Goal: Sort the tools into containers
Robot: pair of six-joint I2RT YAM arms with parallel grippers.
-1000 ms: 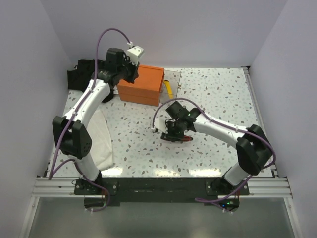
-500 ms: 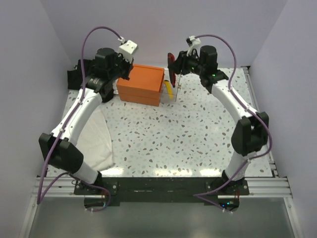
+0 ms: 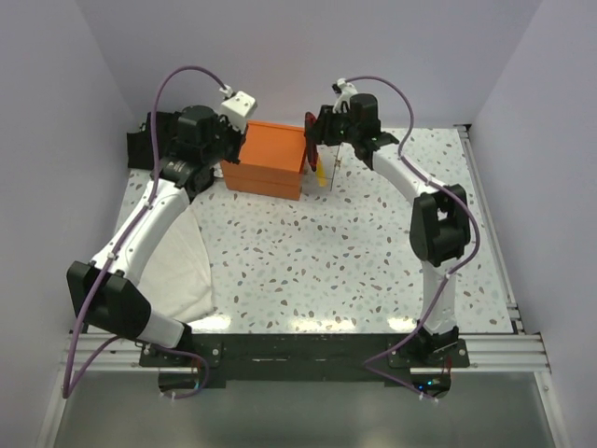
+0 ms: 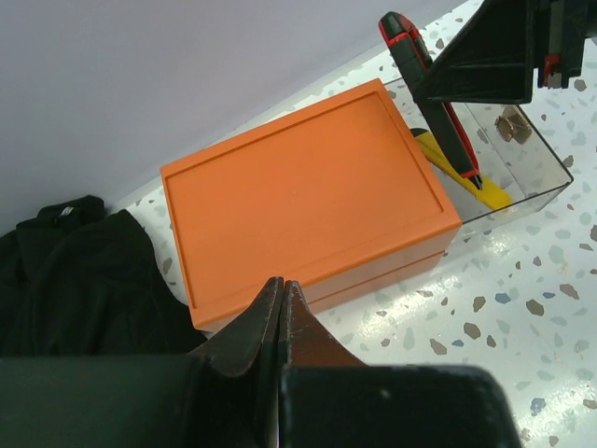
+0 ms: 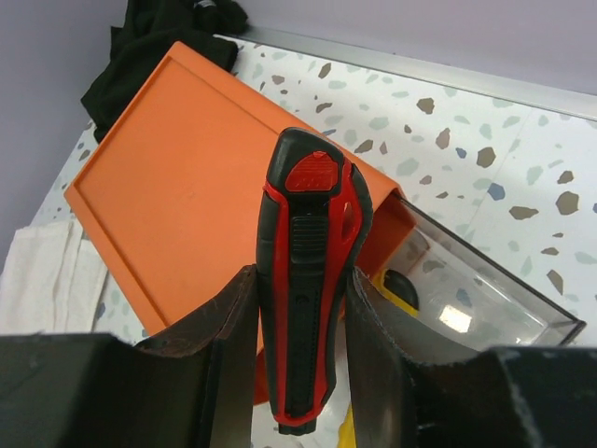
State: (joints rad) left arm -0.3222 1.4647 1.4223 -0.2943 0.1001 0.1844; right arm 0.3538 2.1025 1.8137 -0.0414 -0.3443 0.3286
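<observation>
My right gripper (image 3: 313,131) (image 5: 300,276) is shut on the red-and-black utility knife (image 5: 310,280) (image 4: 427,79) and holds it upright above the clear drawer tray (image 5: 490,303) (image 4: 527,154). The tray sticks out of the right side of the orange box (image 3: 266,157) (image 4: 298,187). The slim yellow utility knife (image 4: 462,171) (image 3: 320,172) lies in that tray. My left gripper (image 4: 281,286) (image 3: 230,140) is shut and empty, hovering over the box's left end. No wrenches or dark-handled tool are in view.
A black cloth bundle (image 3: 149,138) (image 4: 75,261) lies left of the box by the back wall. A white cloth (image 3: 182,261) lies on the speckled table's left side under my left arm. The back wall stands close behind the box.
My right arm lifted the red-and-black knife from the table's middle to the back, then moved left over the tray. My left gripper drew back slightly over the box's left end.
</observation>
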